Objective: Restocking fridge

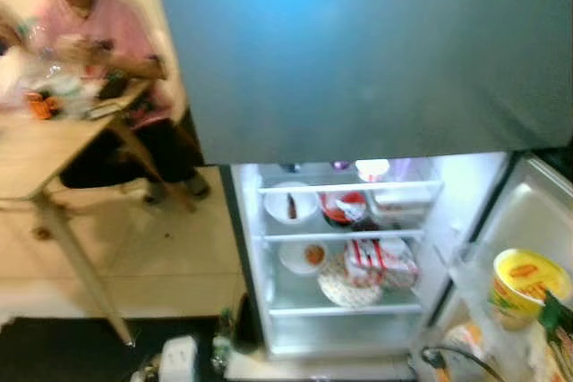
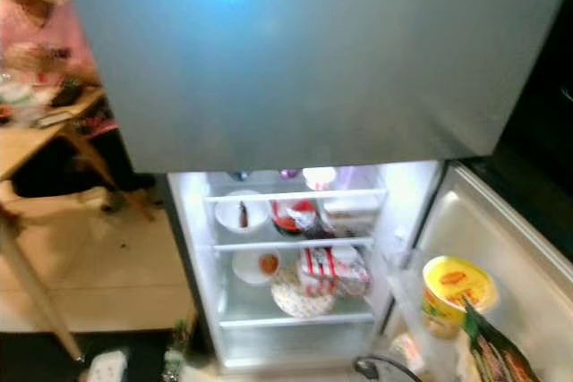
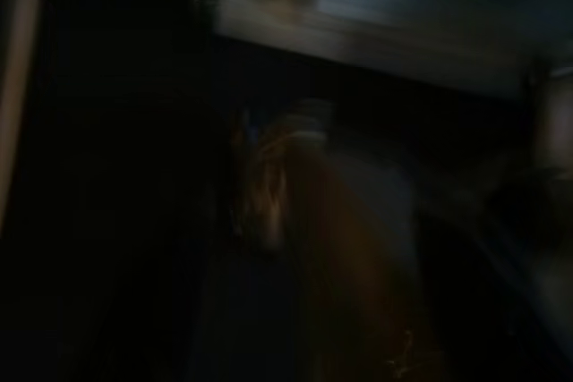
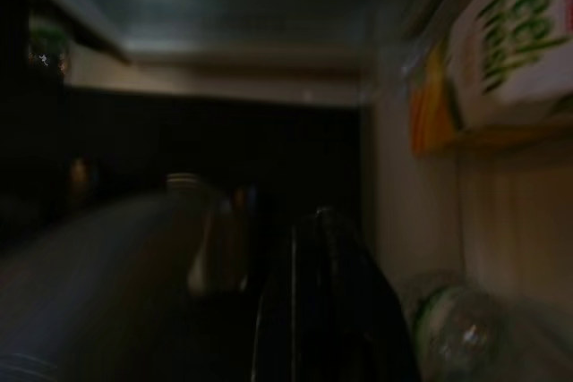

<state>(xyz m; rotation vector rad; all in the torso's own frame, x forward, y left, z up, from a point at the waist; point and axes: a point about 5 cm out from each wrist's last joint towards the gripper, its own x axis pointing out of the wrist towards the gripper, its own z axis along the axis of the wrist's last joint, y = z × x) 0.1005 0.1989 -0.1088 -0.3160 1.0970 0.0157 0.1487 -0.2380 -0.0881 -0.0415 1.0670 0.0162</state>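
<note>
Here fridge (image 1: 340, 248) stands open.

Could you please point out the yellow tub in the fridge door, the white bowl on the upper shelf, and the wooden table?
yellow tub (image 1: 530, 276): left eye view, on its lid.
white bowl (image 1: 291, 205): left eye view, on its inside.
wooden table (image 1: 40, 145): left eye view, on bare tabletop.
</note>
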